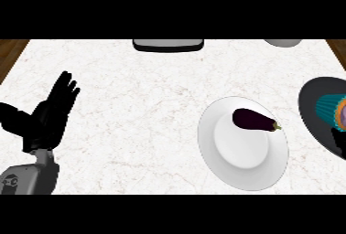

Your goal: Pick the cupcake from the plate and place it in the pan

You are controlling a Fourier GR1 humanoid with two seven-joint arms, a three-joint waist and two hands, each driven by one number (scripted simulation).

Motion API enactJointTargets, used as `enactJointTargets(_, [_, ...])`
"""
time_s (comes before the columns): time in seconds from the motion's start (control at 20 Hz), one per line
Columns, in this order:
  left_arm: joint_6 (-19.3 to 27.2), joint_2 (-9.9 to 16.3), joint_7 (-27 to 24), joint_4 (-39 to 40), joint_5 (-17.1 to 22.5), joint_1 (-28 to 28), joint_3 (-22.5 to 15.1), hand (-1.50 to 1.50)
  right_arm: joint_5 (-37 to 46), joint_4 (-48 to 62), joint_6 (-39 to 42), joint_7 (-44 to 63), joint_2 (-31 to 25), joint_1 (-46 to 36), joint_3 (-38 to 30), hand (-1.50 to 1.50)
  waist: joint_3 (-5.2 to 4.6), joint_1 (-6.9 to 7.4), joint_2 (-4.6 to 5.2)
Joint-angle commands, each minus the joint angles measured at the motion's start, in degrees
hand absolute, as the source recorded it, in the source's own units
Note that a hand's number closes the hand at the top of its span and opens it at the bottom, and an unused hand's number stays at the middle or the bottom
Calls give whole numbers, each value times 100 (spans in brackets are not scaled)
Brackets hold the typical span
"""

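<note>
The cupcake (331, 109) is over the pan (312, 98) at right; right hand's (340, 139) fingers unclear, left hand (49, 114) resting, fingers apart.

White marble counter (135, 114); dark wood floor (10, 55) at both far corners.

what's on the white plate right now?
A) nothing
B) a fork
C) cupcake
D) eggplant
D: a dark purple eggplant lies on the upper part of the white plate, while the cupcake with its teal wrapper is over the dark pan at the right edge.
</note>
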Motion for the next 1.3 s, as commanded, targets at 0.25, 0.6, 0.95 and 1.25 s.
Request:
enactJointTargets(0.25, [-4, -119, 61, -110, -75, 55, -85, 0, -1007, 2277, -1383, -1475, -1071, -65, -1970, 150, 6, 20, 12])
enactJointTargets(0.6, [-238, -44, -157, 222, 80, -48, 134, 0, -1215, 4561, -2619, -2899, -1570, -68, -2178, 150, 5, 46, 26])
enactJointTargets(0.95, [-232, -34, 50, -51, 79, -10, 137, 0, -1398, 7065, -3402, -4236, -2205, -597, -2144, 150, 8, 96, 32])
enactJointTargets(1.25, [-203, -121, -27, -10, 7, -55, 84, 0, -965, 8802, -4319, -4175, -2140, -943, -1997, 150, 14, 153, 59])
